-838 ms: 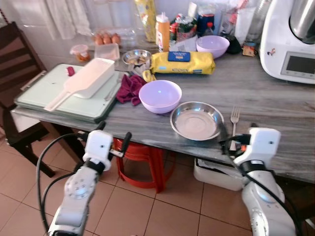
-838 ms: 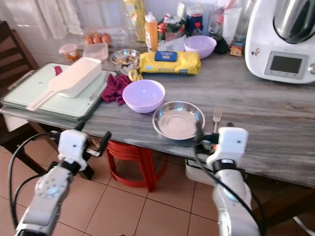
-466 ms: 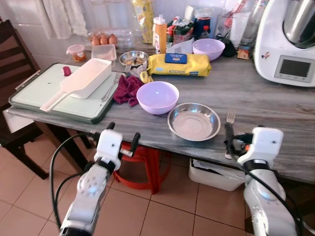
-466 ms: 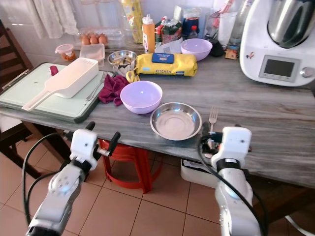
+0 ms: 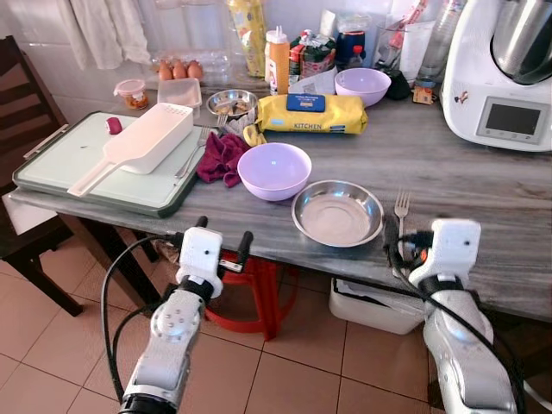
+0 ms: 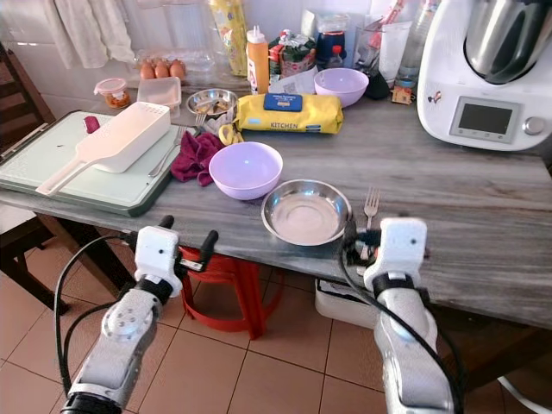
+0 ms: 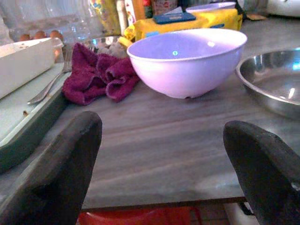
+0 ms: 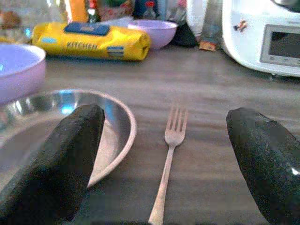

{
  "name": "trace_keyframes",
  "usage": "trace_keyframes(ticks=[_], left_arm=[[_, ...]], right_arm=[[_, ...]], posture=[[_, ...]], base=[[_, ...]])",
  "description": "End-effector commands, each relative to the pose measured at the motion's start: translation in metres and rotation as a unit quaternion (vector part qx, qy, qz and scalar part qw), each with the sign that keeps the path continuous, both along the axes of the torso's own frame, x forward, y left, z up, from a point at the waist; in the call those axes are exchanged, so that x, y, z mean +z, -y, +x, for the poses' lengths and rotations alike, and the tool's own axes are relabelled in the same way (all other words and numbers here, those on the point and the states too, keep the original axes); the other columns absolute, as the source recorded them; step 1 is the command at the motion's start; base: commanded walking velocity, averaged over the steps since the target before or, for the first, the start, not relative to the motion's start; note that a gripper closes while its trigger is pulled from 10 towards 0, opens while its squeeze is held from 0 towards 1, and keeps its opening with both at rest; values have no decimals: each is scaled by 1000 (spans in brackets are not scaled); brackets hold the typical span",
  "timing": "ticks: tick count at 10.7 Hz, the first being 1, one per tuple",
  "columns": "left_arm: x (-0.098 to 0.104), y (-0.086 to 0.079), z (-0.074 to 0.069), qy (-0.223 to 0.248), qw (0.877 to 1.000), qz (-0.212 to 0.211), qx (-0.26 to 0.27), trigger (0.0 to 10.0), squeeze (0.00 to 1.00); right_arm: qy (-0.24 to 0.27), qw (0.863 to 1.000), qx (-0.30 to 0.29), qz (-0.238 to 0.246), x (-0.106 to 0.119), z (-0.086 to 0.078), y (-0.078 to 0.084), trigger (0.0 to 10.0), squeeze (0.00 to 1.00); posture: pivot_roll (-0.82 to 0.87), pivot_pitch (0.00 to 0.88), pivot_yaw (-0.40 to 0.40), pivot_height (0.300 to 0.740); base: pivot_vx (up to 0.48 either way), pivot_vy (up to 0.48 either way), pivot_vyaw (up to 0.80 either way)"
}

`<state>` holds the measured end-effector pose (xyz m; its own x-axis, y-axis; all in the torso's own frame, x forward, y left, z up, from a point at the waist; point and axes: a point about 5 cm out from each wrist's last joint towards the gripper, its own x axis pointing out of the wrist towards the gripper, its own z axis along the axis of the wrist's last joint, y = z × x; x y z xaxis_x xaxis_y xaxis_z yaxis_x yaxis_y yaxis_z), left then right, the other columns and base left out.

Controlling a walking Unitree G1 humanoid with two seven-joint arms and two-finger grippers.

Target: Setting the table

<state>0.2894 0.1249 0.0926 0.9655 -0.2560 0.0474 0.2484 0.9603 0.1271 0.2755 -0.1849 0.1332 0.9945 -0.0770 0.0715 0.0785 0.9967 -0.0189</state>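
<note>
A steel plate sits near the table's front edge, with a fork just to its right. Behind and left of the plate stands a lilac bowl. My right gripper is at the table edge, open, and a little above the tabletop. In the right wrist view the fork lies between its fingers without touching them, and the plate is beside one finger. My left gripper is open and holds nothing, just off the front edge, facing the lilac bowl.
A green tray with a white scoop lies at the left, a maroon cloth beside it. A yellow packet, a second lilac bowl and a white kitchen machine stand behind. A red stool sits under the table.
The view has shifted a little. My left gripper has come in to the right, closer to the table's front edge. My right gripper stays by the fork's handle.
</note>
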Motion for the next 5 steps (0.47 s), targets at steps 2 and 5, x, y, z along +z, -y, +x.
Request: trace_keyframes(ticks=[2, 5], left_arm=[[5, -2, 4, -1, 1000, -6, 23, 10000, 0], [6, 5, 5, -6, 1000, -6, 17, 10000, 0]], right_arm=[[17, 1000, 10, 0, 9, 1, -3, 10000, 0], [-3, 1000, 1, 27, -1, -2, -8, 10000, 0]], posture=[[-147, 56, 57, 740], [-131, 63, 58, 740]], base=[[0, 0, 0], [0, 0, -756]])
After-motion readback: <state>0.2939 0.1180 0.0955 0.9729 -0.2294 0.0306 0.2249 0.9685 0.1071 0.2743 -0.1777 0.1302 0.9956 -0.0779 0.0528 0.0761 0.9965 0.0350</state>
